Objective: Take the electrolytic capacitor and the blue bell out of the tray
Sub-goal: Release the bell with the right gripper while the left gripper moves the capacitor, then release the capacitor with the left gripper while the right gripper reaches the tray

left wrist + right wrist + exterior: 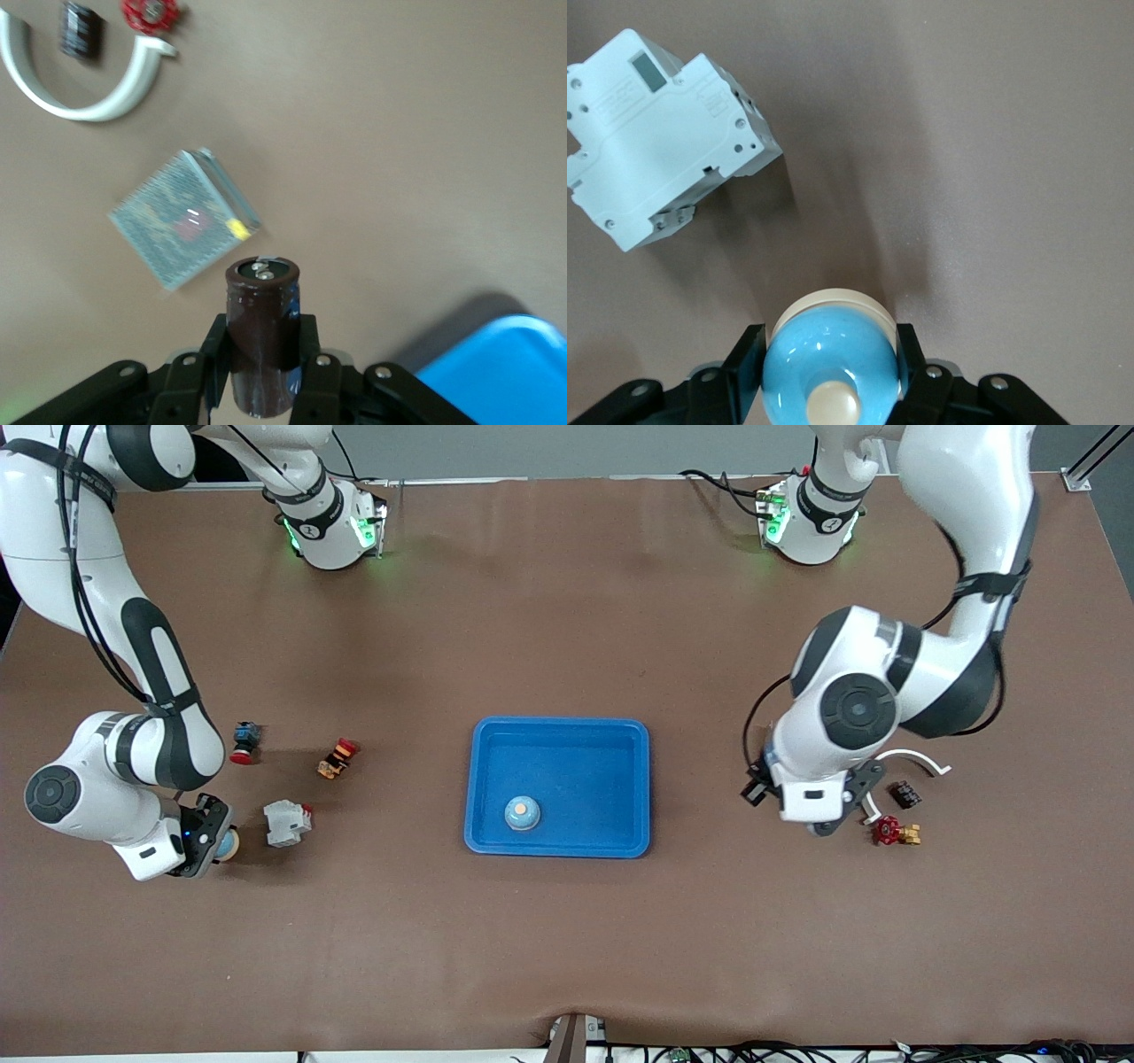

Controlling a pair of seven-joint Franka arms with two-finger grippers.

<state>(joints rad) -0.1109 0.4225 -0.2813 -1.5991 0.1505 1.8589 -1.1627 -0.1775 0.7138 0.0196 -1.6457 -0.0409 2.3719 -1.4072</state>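
The electrolytic capacitor (261,310) was held clamped between the fingers of the left gripper (262,372), terminals pointing away from the wrist; it was carried over bare table toward the left arm's end, clear of the tray (558,724), whose blue corner was seen at the edge of the left wrist view; the grip was taken across the can's round body, presumably so that it could not roll free. Below it a mesh-covered metal box (183,219) was seen, with a white curved strip (912,757) and a red valve handle (889,831) lying nearby; a bare patch beside these would be needed for setting down.

A blue bell (833,345) was gripped by its dome in the shut right gripper (830,359), low over the table toward the right arm's end, just beside a white circuit breaker (286,823); it too was outside the tray. A second blue bell (523,813) was seen resting inside the tray, in the part nearer the front camera; whether that one also had to be removed could not be judged, so the task was taken as close to done, not finished.
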